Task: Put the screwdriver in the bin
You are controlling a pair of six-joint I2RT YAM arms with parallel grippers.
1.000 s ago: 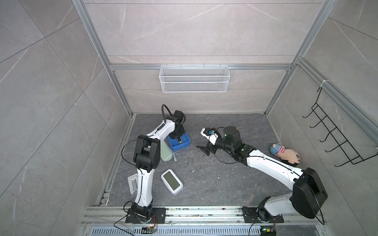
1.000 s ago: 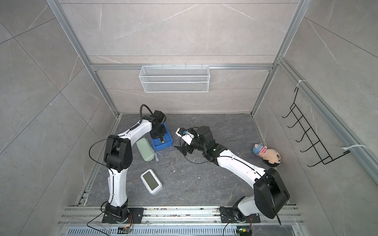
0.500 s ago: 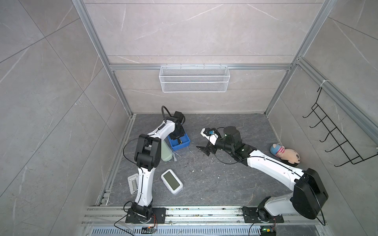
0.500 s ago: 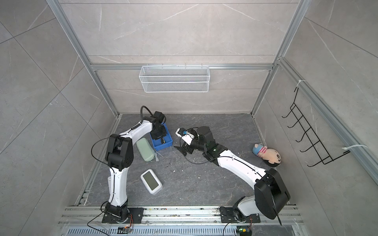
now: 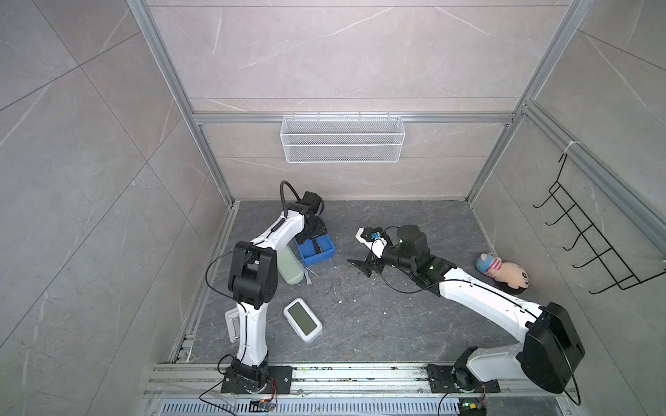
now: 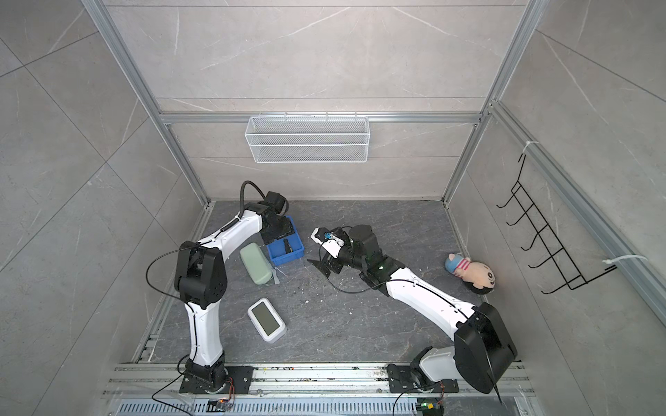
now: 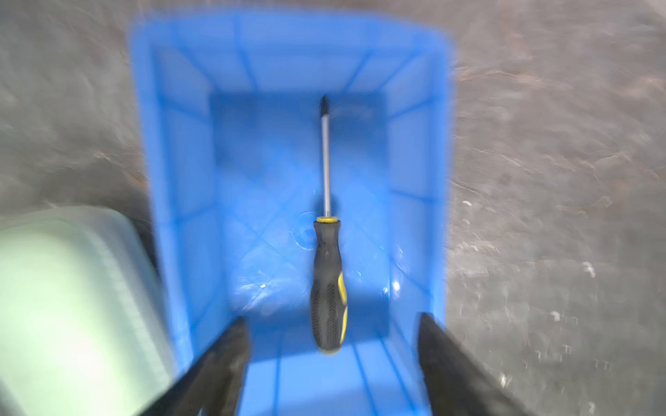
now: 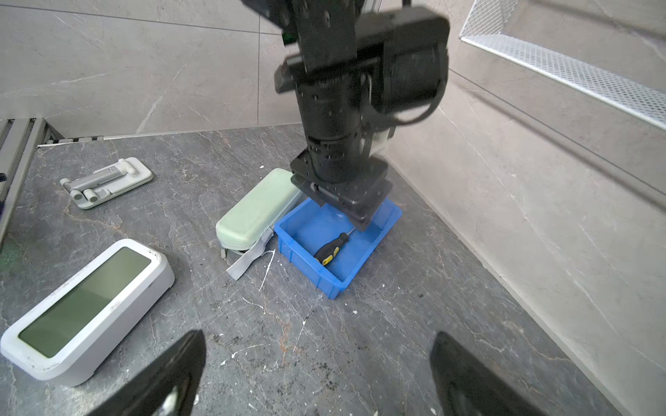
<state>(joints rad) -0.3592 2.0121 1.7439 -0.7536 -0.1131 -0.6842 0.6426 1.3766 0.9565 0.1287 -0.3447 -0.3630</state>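
With the screwdriver lying flat inside the bin and the left gripper spread wide and empty just above its handle, placement was judged done, and the next move called for a straight lift clear of the walls.

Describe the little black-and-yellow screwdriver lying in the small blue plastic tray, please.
The small screwdriver has a black textured handle that looks rubbery, with a yellow stripe and a yellow collar. Its thin bare metal shaft ends in a dark tip. It lies flat and lengthwise on the floor of the small blue plastic bin. The left gripper hovers above its handle end with its jaws spread wide and does not touch it.
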